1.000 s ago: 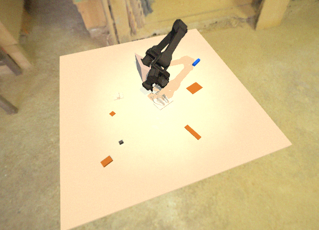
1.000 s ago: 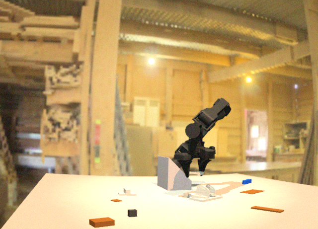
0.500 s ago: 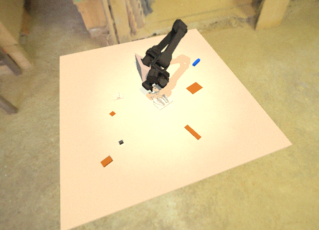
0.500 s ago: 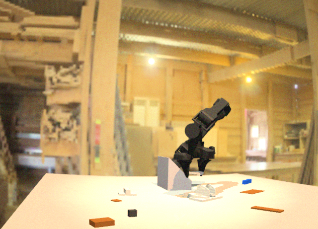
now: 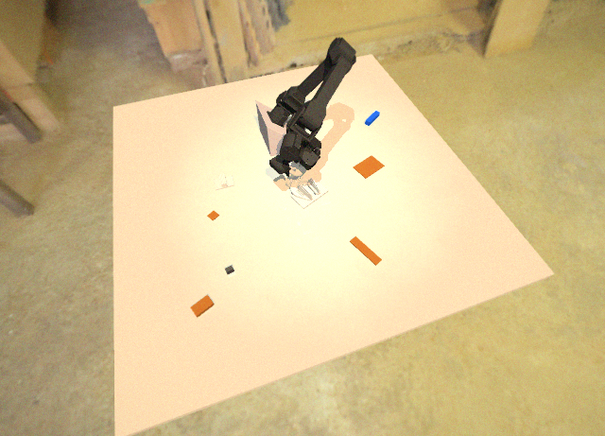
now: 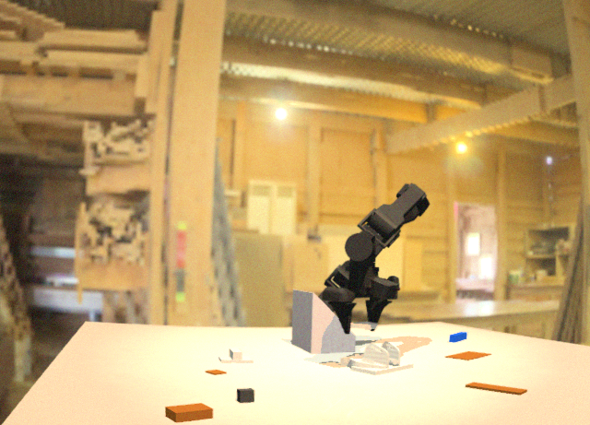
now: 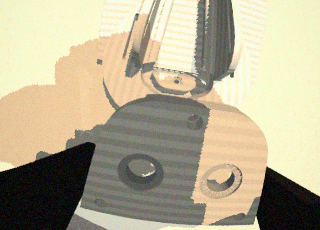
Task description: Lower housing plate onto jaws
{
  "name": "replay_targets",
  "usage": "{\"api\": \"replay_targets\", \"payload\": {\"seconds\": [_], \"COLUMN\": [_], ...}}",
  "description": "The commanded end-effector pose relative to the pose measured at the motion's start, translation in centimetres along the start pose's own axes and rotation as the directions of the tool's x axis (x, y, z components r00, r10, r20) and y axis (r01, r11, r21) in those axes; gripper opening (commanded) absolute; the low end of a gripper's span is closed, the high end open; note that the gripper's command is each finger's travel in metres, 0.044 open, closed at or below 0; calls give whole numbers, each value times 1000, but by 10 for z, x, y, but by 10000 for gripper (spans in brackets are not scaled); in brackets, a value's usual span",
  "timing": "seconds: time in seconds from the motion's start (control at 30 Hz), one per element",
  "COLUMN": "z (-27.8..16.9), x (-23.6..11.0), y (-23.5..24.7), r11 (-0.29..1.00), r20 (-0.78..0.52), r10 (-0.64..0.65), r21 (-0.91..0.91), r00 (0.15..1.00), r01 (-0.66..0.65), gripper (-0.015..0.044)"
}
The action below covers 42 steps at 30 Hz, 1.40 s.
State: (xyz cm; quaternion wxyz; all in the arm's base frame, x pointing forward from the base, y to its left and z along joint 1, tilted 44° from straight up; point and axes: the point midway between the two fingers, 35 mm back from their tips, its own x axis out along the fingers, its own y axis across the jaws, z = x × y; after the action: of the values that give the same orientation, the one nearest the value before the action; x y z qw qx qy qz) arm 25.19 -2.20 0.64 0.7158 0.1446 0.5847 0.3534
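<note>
My gripper (image 5: 298,171) (image 6: 360,330) (image 7: 176,164) is shut on the pale housing plate (image 6: 363,325) (image 7: 165,140), one black finger at each side edge. The plate has two round holes and a small hole near its far edge. It is held above the table, behind the jaw base. The white square base (image 5: 303,205) (image 6: 375,371) (image 7: 252,15) lies flat on the table. Two upright pale jaws (image 6: 376,355) (image 7: 220,35) stand on it side by side, beyond the plate in the wrist view. The pins and the stub ends are hard to make out.
A grey-pink wedge block (image 5: 269,133) (image 6: 301,320) stands beside the arm. A small white fixture (image 6: 235,354) stands to the left. Several orange pieces, a black cube (image 5: 229,270) (image 6: 245,395) and a blue bar (image 5: 371,117) (image 6: 457,336) lie farther out.
</note>
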Motion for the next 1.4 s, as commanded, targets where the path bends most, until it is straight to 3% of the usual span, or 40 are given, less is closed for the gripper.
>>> {"api": "replay_targets", "payload": {"seconds": [0.0,0.9,1.37], "z": [-2,-3,-3], "x": [8,52,53], "y": [1,3,3], "r11": [1000,1000,1000], "r20": [-1,1,1], "r10": [6,11,11], "r21": [11,8,8], "r00": [1000,1000,1000], "r01": [-6,-11,-11], "gripper": [351,351,351]}}
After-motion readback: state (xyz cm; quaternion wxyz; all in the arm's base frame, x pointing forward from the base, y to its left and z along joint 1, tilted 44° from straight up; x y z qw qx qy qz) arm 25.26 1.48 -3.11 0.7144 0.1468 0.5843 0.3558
